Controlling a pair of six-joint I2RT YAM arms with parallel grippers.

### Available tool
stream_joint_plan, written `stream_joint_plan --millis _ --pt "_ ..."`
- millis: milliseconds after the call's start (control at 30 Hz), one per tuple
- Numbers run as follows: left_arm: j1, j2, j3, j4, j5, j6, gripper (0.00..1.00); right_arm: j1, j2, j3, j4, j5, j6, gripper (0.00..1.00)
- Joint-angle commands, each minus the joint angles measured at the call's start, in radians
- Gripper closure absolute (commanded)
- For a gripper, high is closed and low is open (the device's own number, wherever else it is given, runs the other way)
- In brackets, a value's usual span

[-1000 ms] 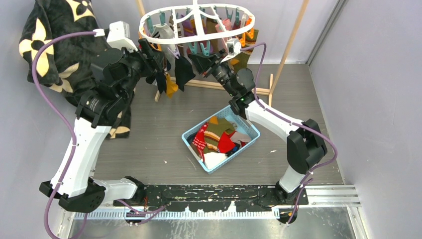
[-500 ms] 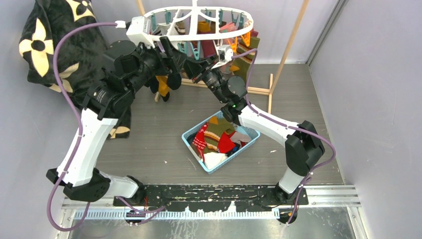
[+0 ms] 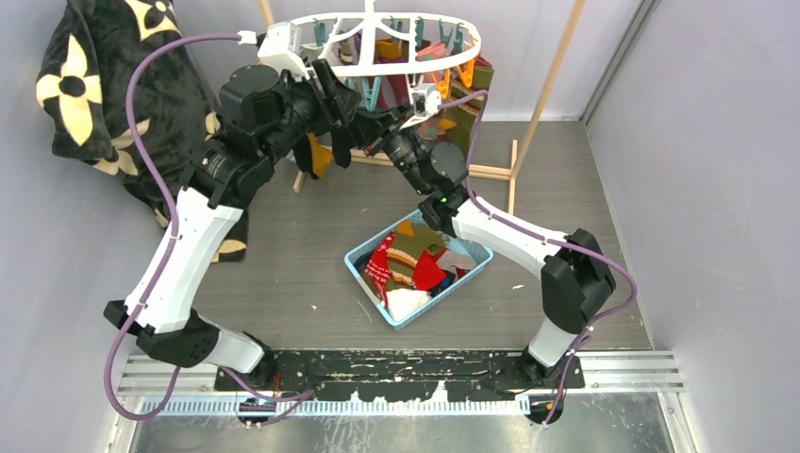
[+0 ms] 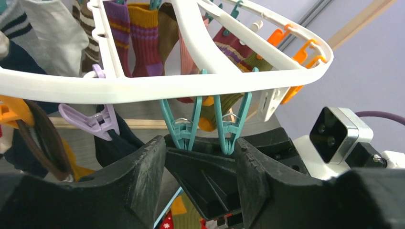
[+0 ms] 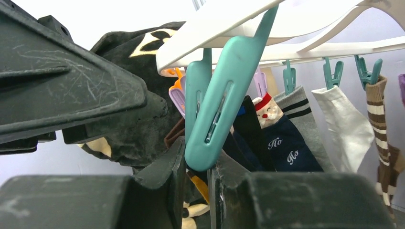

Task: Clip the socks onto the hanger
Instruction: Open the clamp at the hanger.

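The white hanger (image 3: 464, 49) hangs at the back, with several socks clipped on it (image 5: 286, 138). More socks (image 3: 415, 264) lie in the basket. My left gripper (image 4: 200, 148) is wide open and empty. It sits just under two teal clips (image 4: 184, 129) on the hanger's front rim (image 4: 143, 88). My right gripper (image 5: 197, 155) has its jaws nearly together around the lower end of a teal clip (image 5: 215, 114). Its black fingers (image 4: 215, 176) show between my left fingers. In the top view both grippers, left (image 3: 341, 118) and right (image 3: 370, 121), meet under the hanger's front left.
A light blue basket (image 3: 373, 293) stands mid-floor. A black blanket with cream flowers (image 3: 94, 85) hangs at the back left. Wooden rack poles (image 3: 552, 75) stand behind the hanger, and a grey wall is on the right.
My left arm has swung right, bringing its gripper under the hanger's front rim beside the right gripper. The hanger has shifted slightly and the right gripper has moved a little left.
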Motion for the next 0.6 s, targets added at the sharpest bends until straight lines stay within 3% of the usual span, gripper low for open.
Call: stream_joint_plan --millis 0,200,567 --pt "0.000 0.003 0.039 0.090 -0.050 -0.014 0.48 0.008 -0.016 0.055 0.051 -0.006 -0.002 0.91" --pt "-0.001 0.004 0.015 0.088 -0.102 -0.011 0.56 0.010 -0.022 0.056 0.045 -0.019 0.003 0.91" --pt "0.000 0.055 0.060 0.071 -0.076 -0.026 0.50 0.013 -0.024 0.060 0.029 -0.037 0.004 0.91"
